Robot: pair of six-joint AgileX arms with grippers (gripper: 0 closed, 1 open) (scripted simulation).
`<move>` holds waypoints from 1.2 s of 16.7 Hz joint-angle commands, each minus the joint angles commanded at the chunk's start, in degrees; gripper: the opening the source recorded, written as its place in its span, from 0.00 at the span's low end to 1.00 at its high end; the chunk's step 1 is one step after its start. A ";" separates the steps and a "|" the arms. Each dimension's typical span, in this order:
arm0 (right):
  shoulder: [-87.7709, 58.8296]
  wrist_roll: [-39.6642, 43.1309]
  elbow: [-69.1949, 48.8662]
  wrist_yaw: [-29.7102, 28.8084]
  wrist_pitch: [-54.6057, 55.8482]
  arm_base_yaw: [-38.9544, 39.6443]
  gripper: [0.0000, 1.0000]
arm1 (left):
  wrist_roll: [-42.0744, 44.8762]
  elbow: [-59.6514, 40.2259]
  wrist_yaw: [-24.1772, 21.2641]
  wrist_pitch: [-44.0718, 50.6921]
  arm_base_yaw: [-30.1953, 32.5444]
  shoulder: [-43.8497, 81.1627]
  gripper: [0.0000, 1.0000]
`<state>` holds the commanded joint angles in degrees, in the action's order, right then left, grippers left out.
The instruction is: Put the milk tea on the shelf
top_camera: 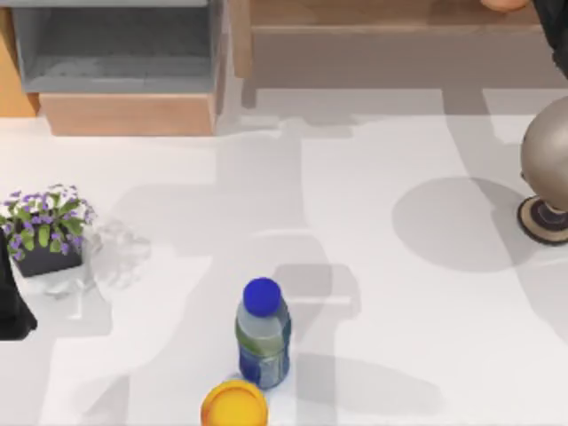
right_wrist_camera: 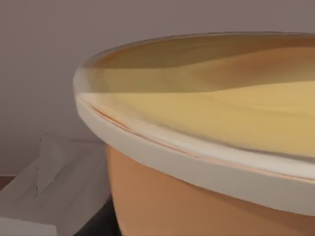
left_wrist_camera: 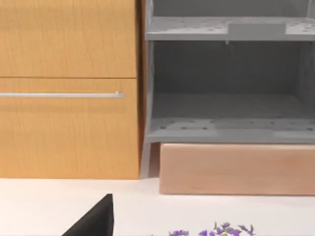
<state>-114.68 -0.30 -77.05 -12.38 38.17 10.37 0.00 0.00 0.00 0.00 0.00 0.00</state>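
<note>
Table (top_camera: 399, 355): 1 bottle (top_camera: 263, 335), 1 plant (top_camera: 44, 229), 1 milk tea (right_wrist_camera: 206, 147) close-up.

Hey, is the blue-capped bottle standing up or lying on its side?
Upright. In the top view the bottle stands on the table with its blue cap uppermost, beside the yellow-topped thing.

Looks like a rendered home or office-type room, not a lab. There's a plain white table (top_camera: 373, 266) with wood furniture along its far edge: a light-wood shelf (top_camera: 390, 35) at the far right, a grey-lined wooden box (top_camera: 124, 62) at the far left, and a wooden cabinet (left_wrist_camera: 69, 88) with a metal rail handle. A potted plant with purple flowers (top_camera: 44, 226) sits at the left edge.
</note>
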 joint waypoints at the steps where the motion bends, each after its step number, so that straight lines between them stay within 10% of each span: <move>1: 0.00 0.00 0.00 0.00 0.00 0.00 0.00 | 0.00 0.00 0.00 0.00 0.00 0.00 1.00; 14: 0.00 0.00 0.00 0.00 0.00 0.00 0.98 | 0.00 0.00 0.00 0.00 0.00 0.00 1.00; 20: 0.00 0.00 0.00 0.00 0.00 0.00 1.00 | 0.00 0.00 0.00 0.00 0.00 0.00 1.00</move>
